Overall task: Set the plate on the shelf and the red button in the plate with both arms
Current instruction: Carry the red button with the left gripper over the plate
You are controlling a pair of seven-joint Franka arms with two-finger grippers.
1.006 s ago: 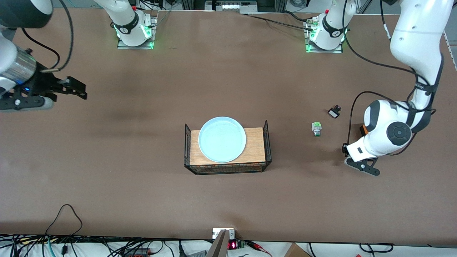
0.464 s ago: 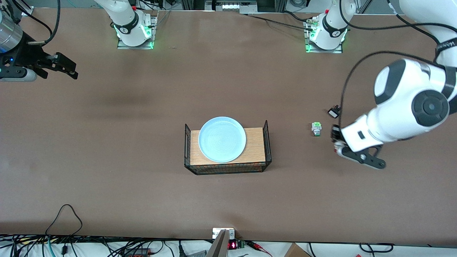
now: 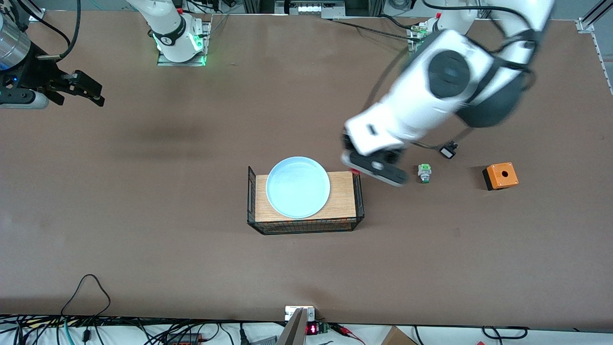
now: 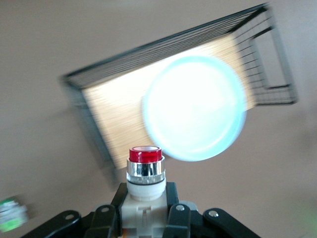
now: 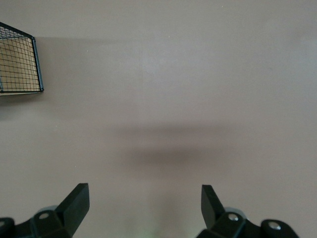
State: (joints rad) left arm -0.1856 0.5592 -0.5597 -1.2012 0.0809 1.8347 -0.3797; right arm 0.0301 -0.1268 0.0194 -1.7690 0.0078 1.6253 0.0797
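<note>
The pale blue plate (image 3: 298, 187) lies on the wooden board in a black wire basket (image 3: 358, 191) at mid table. My left gripper (image 3: 355, 168) is in the air over the basket's wall toward the left arm's end, shut on the red button (image 3: 355, 171). In the left wrist view the red button (image 4: 145, 171) stands cap-up between the fingers of the left gripper (image 4: 145, 201), with the plate (image 4: 194, 106) and the basket (image 4: 94, 124) below. My right gripper (image 3: 98, 94) is open and empty over bare table at the right arm's end; its own view (image 5: 143, 198) shows it wide open.
A green-capped button (image 3: 424, 172), a small black switch (image 3: 448, 152) and an orange box with a hole (image 3: 500, 176) lie on the table toward the left arm's end. A basket corner (image 5: 20, 59) shows in the right wrist view.
My left arm has risen from beside the orange box and swung over toward the basket with the red button, uncovering the box. My right gripper drew back at first, then stayed.
</note>
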